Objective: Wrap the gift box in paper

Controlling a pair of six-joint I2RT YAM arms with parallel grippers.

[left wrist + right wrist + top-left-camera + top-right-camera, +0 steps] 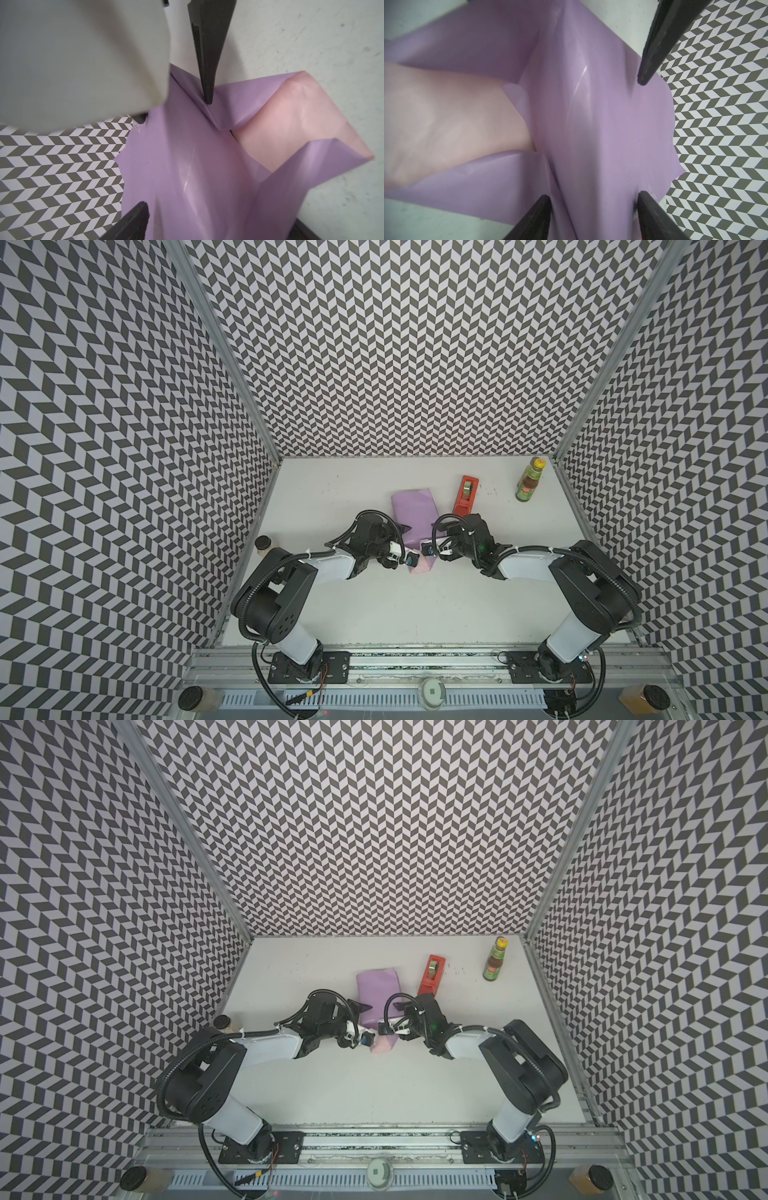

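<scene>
White tabletop (395, 614), lilac paper (413, 512) lying lengthwise near-to-far, left jaws spread wide over it, right jaws part open

Lilac paper (415, 510) folded up, pink underside showing

Both top views look down; both wrist views crowd the paper (187, 166).

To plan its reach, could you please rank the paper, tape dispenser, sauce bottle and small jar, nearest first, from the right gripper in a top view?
1. paper, beneath the right gripper.
2. tape dispenser, just behind.
3. sauce bottle, back right corner.
4. small jar, left wall.
</scene>
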